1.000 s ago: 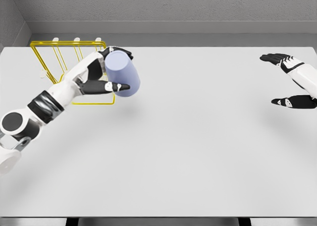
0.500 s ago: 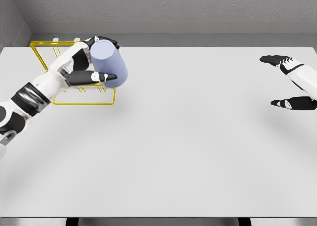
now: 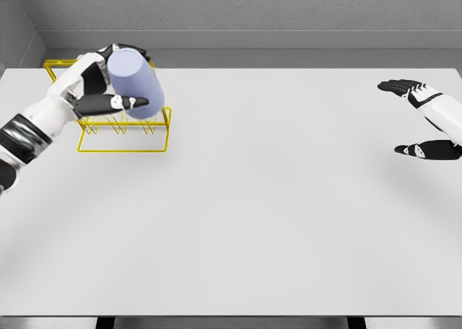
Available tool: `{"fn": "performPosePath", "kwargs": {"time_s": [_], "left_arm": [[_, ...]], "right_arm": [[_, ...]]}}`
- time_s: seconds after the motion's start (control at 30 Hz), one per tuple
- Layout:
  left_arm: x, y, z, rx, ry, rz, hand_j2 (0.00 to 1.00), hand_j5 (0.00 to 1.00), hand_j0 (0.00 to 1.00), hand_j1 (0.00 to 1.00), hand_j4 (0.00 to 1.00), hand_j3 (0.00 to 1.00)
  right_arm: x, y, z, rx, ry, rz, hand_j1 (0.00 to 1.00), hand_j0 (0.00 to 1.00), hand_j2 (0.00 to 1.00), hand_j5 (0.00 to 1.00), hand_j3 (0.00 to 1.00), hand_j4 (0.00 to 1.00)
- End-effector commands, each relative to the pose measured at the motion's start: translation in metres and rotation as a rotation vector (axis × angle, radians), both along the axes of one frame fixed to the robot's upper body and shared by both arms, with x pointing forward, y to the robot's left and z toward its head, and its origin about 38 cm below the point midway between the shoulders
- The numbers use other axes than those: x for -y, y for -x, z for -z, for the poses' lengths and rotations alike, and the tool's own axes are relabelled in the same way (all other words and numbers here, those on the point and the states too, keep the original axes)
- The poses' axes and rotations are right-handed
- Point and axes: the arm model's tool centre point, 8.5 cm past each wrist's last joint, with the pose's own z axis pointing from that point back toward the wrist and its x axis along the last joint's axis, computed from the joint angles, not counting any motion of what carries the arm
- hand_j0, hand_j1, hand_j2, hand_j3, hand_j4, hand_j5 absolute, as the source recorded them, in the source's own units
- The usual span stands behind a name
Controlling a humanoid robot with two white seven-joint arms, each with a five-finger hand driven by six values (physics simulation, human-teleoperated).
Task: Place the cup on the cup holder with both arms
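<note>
The cup point(image 3: 133, 83), pale lilac and tilted, is held in the left hand point(image 3: 90, 91), whose fingers point(image 3: 123, 103) are clamped around its side. It is carried over the yellow wire holder point(image 3: 123, 134) at the far left of the white tabletop point(image 3: 274, 199). The right hand point(image 3: 426, 120) is seen at the right edge, fingers spread apart and holding nothing.

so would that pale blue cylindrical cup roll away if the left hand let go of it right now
Probably not. The pale blue cylindrical cup is round-sided and held tilted in the left hand, so it could roll. It looks smooth and rigid, so likely slippery. But the yellow wire cup holder below would likely catch it, as its thin wires can support a cup.
</note>
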Motion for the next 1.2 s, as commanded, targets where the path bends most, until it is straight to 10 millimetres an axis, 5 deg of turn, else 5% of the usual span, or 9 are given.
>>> {"fn": "performPosePath", "kwargs": {"time_s": [0.0,0.73,0.93,1.17], "left_arm": [[-0.009,-0.004,0.004,-0.009,0.001,-0.026,0.59,0.59,0.59,0.59,0.59,0.59],[-0.011,-0.007,0.015,-0.034,0.006,-0.044,0.60,0.60,0.60,0.60,0.60,0.60],[-0.010,-0.007,0.014,-0.031,-0.003,-0.040,0.91,0.91,0.91,0.91,0.91,0.91],[-0.009,-0.007,0.013,-0.026,-0.003,-0.037,0.93,0.93,0.93,0.93,0.93,0.93]], "right_arm": [[0.001,0.000,-0.001,0.001,-0.007,0.002,1.00,1.00,1.00,1.00,1.00,1.00],[0.006,0.003,-0.003,0.008,-0.007,0.017,1.00,1.00,1.00,1.00,1.00,1.00],[0.007,0.003,-0.003,0.006,-0.007,0.018,1.00,1.00,1.00,1.00,1.00,1.00],[0.007,0.004,-0.001,0.003,-0.008,0.018,1.00,1.00,1.00,1.00,1.00,1.00]]}}
